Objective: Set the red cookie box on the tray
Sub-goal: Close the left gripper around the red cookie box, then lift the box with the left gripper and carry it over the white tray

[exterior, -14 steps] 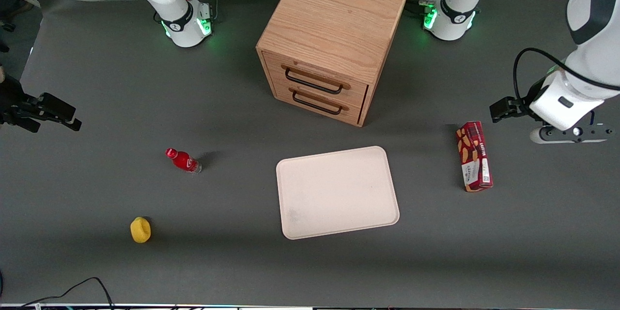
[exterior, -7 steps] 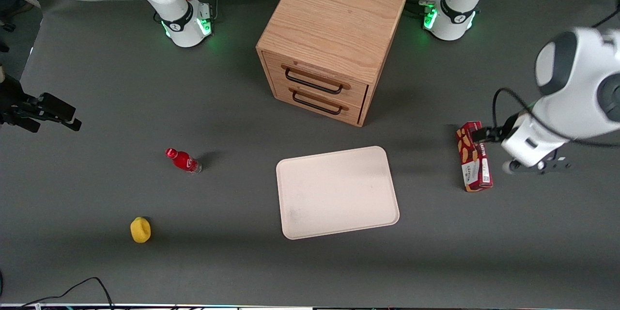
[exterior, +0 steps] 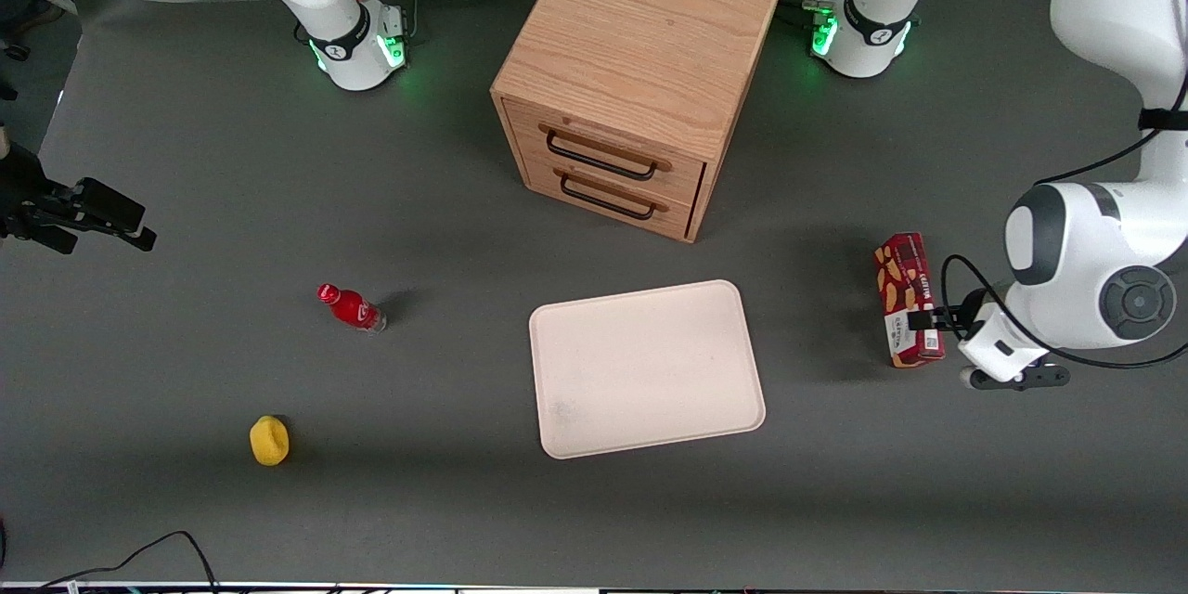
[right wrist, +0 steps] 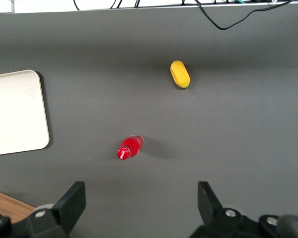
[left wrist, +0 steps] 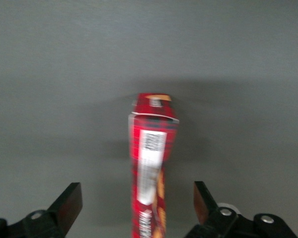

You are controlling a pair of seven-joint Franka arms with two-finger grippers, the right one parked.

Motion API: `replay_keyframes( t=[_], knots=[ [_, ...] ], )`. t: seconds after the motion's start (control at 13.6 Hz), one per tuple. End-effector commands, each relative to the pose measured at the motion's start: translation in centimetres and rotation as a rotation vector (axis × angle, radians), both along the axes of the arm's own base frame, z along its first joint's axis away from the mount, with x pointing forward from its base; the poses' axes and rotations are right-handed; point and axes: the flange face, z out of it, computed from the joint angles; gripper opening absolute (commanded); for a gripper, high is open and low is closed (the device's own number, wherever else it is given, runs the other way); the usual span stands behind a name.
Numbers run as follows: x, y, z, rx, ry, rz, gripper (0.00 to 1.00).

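Grey matting covered the whole table, and in the front view the box (exterior: 909,300) stood on its long narrow side toward the working arm's end, well apart from the tray (exterior: 647,368), which held nothing. A wooden cabinet (exterior: 639,74) stood farther from the camera than the tray, both drawers shut, while a red bottle (exterior: 351,307) and a yellow lump (exterior: 269,440) sat toward the parked arm's end. Over the last second the gripper (exterior: 931,319) had swung in from beside the box's farther end and come to its nearer end, so the approach looked nearly done and a grasp seemed the likely next step. From the left wrist view the box (left wrist: 152,163) ran lengthwise between the two fingers (left wrist: 68,204), which stood spread wide with clear matting on either side, touching nothing; the gripper (left wrist: 137,206) was released. From the right wrist view a corner of the bare tray (right wrist: 16,112), an edge of the cabinet, the bottle (right wrist: 128,148) and the yellow lump (right wrist: 180,74) showed.
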Motion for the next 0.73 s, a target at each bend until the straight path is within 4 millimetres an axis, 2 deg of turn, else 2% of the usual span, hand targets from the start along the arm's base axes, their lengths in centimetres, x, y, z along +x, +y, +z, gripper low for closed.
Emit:
replay_keyframes(
  t=[0.0,0.15,0.22,0.29,0.37,0.44,0.66],
  knots=[
    [-2.6,-0.3,-1.4,0.026,-0.029,-0.043,0.77],
    [-4.0,-0.8,-3.3,0.031,-0.068,-0.052,0.76],
    [-4.4,-1.2,-3.6,0.032,-0.072,-0.052,0.76],
    [-4.7,-1.2,-3.4,0.033,-0.067,-0.052,0.7],
    [-5.5,-1.1,-3.2,0.032,-0.057,-0.064,0.28],
    [-5.6,-1.3,-3.3,0.033,-0.053,-0.07,0.0],
    [-4.9,-2.9,-2.4,0.039,-0.047,-0.046,0.0]
  ],
)
